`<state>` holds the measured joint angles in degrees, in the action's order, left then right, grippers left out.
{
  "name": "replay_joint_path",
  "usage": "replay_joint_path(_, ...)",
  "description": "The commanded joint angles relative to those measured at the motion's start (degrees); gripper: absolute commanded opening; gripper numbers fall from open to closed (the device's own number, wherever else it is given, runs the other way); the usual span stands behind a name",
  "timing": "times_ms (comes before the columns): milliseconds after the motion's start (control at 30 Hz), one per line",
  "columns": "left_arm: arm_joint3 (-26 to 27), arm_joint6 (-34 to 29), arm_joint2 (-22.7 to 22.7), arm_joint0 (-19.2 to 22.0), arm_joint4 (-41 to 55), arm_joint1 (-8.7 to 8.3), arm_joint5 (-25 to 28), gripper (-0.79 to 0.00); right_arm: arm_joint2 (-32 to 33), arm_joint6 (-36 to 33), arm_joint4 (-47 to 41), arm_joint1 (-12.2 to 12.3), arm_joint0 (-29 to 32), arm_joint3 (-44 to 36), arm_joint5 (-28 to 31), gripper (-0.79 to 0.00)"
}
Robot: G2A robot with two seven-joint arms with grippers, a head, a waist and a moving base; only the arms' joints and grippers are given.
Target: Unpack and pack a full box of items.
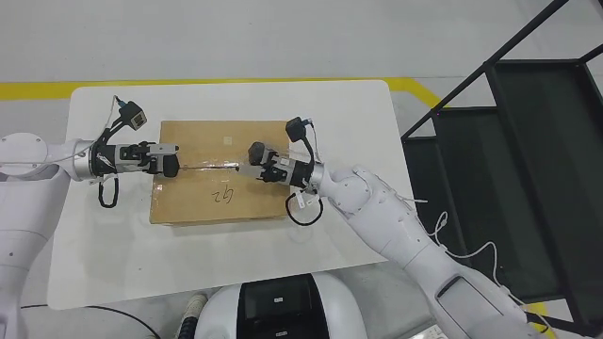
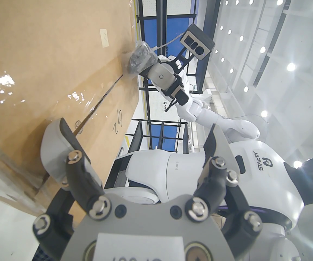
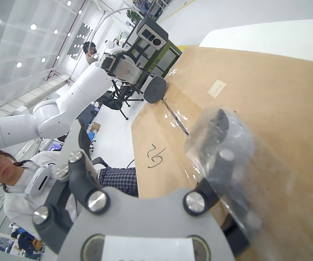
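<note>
Left pincer [image 2: 137, 126], fingers apart, rests one pad [image 2: 72, 141] on the cardboard box [image 1: 221, 198] at its seam [image 1: 212, 164]. Mid-bench [image 1: 94, 254] lies that closed box. Right pincer [image 3: 149, 122], likewise spread, touches the seam's other end with a plastic-wrapped finger [image 3: 221, 137].

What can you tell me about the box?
The box is brown cardboard, lying flat on the white table, flaps closed. Glossy clear tape runs along the centre seam, where a dark slit shows. A handwritten mark and a small pale label sit on top. The open left gripper rests a finger at one seam end; the open right gripper touches the top toward the other.
</note>
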<state>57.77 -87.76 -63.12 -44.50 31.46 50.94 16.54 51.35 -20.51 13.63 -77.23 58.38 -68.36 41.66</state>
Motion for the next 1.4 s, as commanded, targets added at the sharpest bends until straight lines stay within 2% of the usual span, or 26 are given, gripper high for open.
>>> replay_joint_path(0,0.0,0.0,0.0,0.0,0.0,0.00,0.0,0.000,0.8,-0.2,0.3,0.3,0.7,-0.8,-0.3,-0.785)
replay_joint_path(633,0.0,0.0,0.0,0.0,0.0,0.00,0.0,0.000,1.7,-0.1,0.9,0.1,-0.3,-1.7,-1.3,-0.785)
replay_joint_path(733,2.0,2.7,-0.1,-1.3,-0.7,-0.04,-0.7,0.000,2.2,-0.6,0.1,0.3,-0.4,-2.9,-0.3,-0.785)
replay_joint_path(967,3.8,3.8,-0.8,-2.5,-1.3,-0.29,-1.6,0.000,3.2,-4.1,-3.0,0.7,0.2,-5.2,0.5,-0.785)
replay_joint_path(1367,4.7,4.2,-1.8,-3.2,-1.5,-0.46,-1.8,0.000,-1.0,-6.6,-4.5,-0.6,-2.6,-1.6,-1.1,-0.785)
